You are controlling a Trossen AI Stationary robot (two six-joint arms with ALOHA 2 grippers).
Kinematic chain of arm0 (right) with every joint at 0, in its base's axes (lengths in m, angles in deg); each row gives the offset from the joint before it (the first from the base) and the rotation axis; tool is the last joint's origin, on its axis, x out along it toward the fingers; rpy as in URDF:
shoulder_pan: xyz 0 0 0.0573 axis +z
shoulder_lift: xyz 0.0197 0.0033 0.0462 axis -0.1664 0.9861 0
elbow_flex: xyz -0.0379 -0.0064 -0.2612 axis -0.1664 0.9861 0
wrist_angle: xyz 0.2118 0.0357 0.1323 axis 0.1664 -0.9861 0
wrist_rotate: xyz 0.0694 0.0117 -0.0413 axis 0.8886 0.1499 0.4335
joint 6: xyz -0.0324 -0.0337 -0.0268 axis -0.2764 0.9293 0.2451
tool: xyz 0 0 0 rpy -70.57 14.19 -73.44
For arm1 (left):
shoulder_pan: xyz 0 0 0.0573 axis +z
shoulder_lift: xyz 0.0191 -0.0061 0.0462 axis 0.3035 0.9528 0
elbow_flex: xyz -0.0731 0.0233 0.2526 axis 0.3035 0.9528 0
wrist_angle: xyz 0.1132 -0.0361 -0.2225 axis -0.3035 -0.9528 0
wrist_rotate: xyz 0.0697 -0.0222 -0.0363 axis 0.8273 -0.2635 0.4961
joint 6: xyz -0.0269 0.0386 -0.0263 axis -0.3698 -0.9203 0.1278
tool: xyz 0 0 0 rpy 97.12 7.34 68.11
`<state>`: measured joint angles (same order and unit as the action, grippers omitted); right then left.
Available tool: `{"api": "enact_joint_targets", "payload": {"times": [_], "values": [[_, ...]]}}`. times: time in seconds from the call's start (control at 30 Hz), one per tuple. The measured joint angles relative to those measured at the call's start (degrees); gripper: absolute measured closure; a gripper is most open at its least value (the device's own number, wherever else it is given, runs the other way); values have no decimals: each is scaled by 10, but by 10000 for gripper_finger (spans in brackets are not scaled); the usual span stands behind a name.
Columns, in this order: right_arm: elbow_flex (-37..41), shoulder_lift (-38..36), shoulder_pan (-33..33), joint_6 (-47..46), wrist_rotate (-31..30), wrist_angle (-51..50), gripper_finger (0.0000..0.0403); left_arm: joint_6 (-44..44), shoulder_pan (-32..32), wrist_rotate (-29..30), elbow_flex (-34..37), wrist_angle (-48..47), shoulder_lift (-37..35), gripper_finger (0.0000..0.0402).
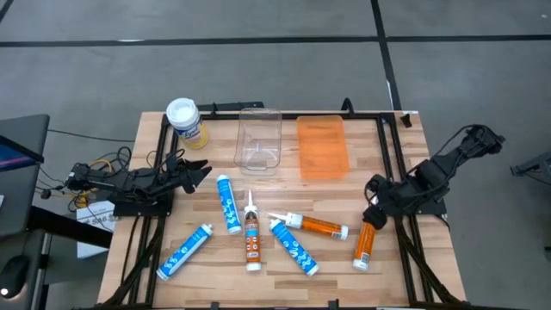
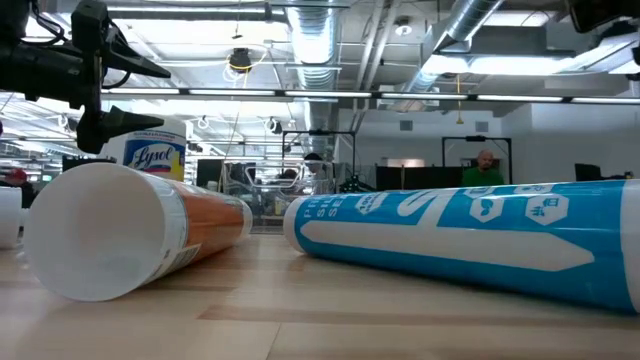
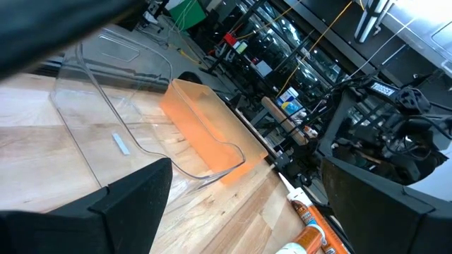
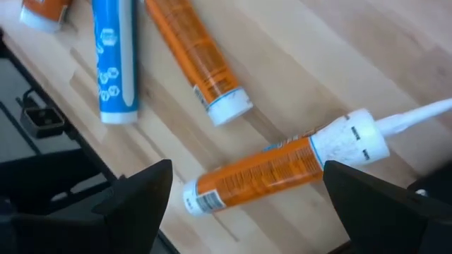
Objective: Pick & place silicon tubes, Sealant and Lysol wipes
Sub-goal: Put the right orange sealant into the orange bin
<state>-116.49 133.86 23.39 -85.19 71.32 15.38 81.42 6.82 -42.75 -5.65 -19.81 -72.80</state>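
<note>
White-lidded and yellow-labelled, the Lysol wipes (image 1: 186, 121) stood upright at the counter's (image 1: 370, 172) far left corner, beside a clear bin (image 1: 259, 139). The left gripper (image 1: 200, 171) was held wide apart just in front of the canister. The right gripper (image 1: 372, 209) was spread wide above an orange tube (image 1: 365, 244).

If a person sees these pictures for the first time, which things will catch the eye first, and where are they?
Most striking are the blue tubes and orange tubes scattered lying down across the near half of the wooden table. Behind them, side by side at the far edge, sit a clear bin and an orange bin, with the Lysol wipes upright at the far left corner. The open left gripper and open right gripper wait at the table's sides.
</note>
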Motion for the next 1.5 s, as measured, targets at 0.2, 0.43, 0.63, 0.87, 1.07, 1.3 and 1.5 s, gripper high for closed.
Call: {"api": "enact_joint_targets", "payload": {"times": [0.2,0.43,0.63,0.87,1.07,1.3,1.5], "values": [[0,0,20,0,1,12,44,0,0,0,0,0,0,46],[1,0,27,0,2,39,44,2,0,0,0,0,0,46],[1,0,27,-25,2,38,44,3,0,0,0,0,0,46],[1,5,27,-68,59,39,44,3,0,0,0,0,0,46],[1,26,51,-98,60,36,44,2,0,0,0,0,0,46],[1,71,101,-213,61,-9,44,2,0,0,0,0,0,46],[1,98,144,-333,57,-20,44,2,0,0,0,0,0,46]]}}
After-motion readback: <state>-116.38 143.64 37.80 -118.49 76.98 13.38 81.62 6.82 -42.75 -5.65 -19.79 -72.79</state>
